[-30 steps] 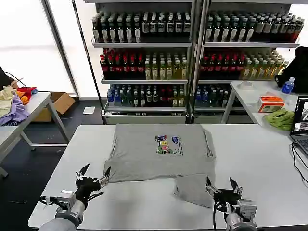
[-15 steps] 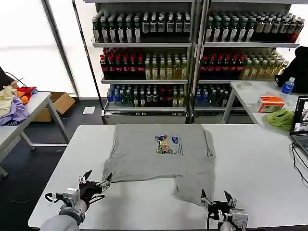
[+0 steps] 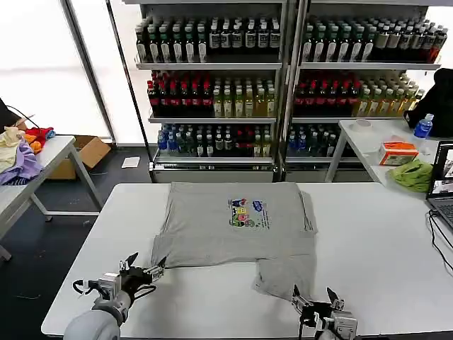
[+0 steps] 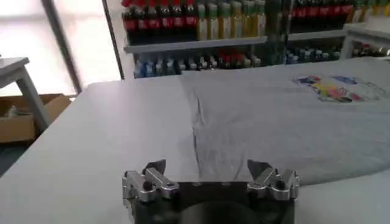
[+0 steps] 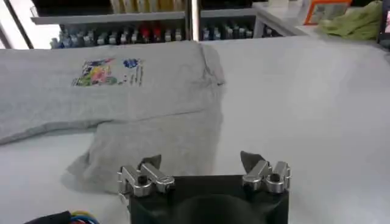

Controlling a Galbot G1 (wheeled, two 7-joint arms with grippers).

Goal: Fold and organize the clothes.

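The light grey T-shirt (image 3: 237, 225) lies on the white table (image 3: 375, 248), partly folded, its colourful chest print (image 3: 248, 212) facing up. A folded flap (image 3: 283, 276) hangs toward the table's near edge on the right. My left gripper (image 3: 145, 268) is open, just off the shirt's near left corner, holding nothing. My right gripper (image 3: 313, 301) is open at the near edge of the flap, also empty. The left wrist view shows the shirt (image 4: 280, 122) ahead of the left gripper (image 4: 207, 167). In the right wrist view the flap (image 5: 164, 143) lies before the right gripper (image 5: 201, 161).
A laptop (image 3: 442, 180) and its cable sit at the table's right edge. A side table at right holds a green cloth (image 3: 414, 173) and an orange box (image 3: 398, 152). Another table at left carries coloured garments (image 3: 18, 152). Shelves of bottles (image 3: 283, 85) stand behind.
Both grippers have moved down to the table top, close to the shirt's near edges, staying open. The shirt has not moved.
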